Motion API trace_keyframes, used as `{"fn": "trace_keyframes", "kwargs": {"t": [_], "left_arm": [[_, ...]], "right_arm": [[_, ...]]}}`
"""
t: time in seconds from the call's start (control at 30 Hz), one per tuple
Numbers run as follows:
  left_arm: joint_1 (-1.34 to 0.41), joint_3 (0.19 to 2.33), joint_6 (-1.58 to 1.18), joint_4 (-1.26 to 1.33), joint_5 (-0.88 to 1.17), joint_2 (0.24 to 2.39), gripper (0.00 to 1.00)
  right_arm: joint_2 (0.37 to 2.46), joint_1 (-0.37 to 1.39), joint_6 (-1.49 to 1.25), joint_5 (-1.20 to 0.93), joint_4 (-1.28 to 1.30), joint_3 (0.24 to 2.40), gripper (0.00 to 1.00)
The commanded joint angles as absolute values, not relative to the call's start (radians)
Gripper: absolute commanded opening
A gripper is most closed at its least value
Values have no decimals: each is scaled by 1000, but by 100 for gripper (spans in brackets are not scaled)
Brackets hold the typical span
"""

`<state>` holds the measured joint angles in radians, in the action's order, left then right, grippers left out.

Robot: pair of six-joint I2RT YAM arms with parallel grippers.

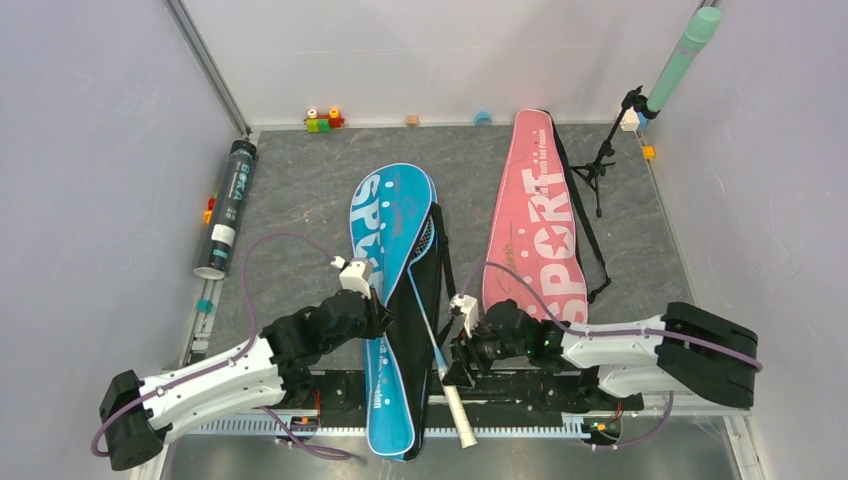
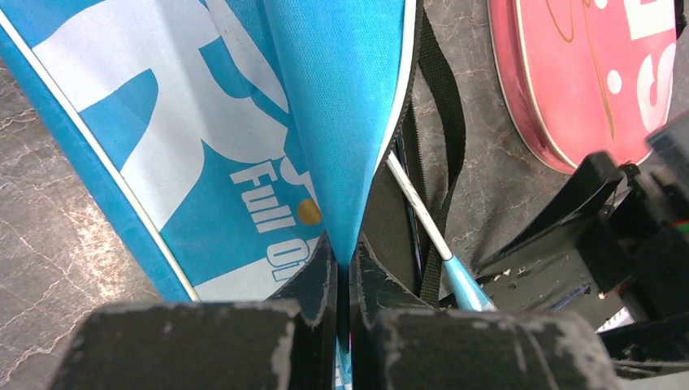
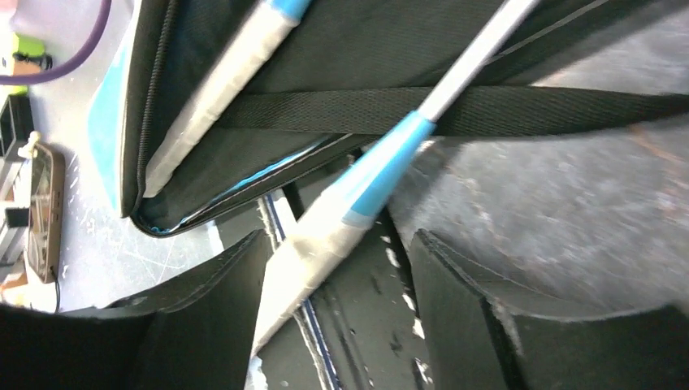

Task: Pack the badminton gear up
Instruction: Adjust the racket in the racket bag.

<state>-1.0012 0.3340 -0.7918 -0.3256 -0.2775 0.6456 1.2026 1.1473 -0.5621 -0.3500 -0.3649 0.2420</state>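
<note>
The blue racket bag (image 1: 385,250) lies open mid-table with its black inside showing. My left gripper (image 1: 372,303) is shut on the bag's blue top flap (image 2: 341,122), which is pinched between the fingers (image 2: 321,272). A blue racket's thin shaft (image 2: 414,207) runs out of the bag, and its white handle (image 1: 455,400) pokes past the near edge. My right gripper (image 3: 337,244) stands open astride that handle (image 3: 305,264), which lies close to the left finger. A second white handle (image 3: 223,77) rests inside the bag. The pink racket bag (image 1: 540,220) lies shut to the right. A dark tube (image 1: 228,205) lies along the left wall.
A small black tripod (image 1: 603,160) stands at the back right beside a green pole (image 1: 682,55). Small coloured toy blocks (image 1: 322,120) line the back wall. The bag's black strap (image 3: 487,110) crosses under the racket shaft. The arms' base rail (image 1: 500,425) runs along the near edge.
</note>
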Motion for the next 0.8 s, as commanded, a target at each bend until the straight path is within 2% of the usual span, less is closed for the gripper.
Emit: {"fn": "trace_keyframes", "kwargs": {"t": [0.0, 0.23, 0.37, 0.43, 0.5, 0.53, 0.57, 0.63, 0.77], "left_arm": [[-1001, 359, -795, -221, -284, 637, 2], [-1002, 336, -804, -188, -211, 634, 2], [-1002, 320, -805, -188, -157, 611, 2], [-1002, 310, -808, -187, -129, 600, 2], [-1001, 303, -814, -187, -104, 586, 2], [-1002, 299, -819, -187, -97, 576, 2], [-1002, 295, -821, -190, -97, 566, 2], [-1002, 292, -832, -218, -124, 540, 2], [-1002, 281, -858, -260, -191, 505, 2]], "right_arm": [[1316, 1217, -616, -430, -417, 298, 66], [1404, 1238, -628, -458, -458, 423, 31], [1404, 1230, -593, -408, -413, 508, 22], [1409, 1210, -624, -402, -472, 514, 14], [1429, 1185, -662, -417, -559, 514, 11], [1449, 1177, -667, -436, -579, 523, 12], [1460, 1173, -660, -449, -579, 532, 17], [1455, 1163, -616, -441, -537, 533, 36], [1334, 1150, -511, -297, -380, 465, 54]]}}
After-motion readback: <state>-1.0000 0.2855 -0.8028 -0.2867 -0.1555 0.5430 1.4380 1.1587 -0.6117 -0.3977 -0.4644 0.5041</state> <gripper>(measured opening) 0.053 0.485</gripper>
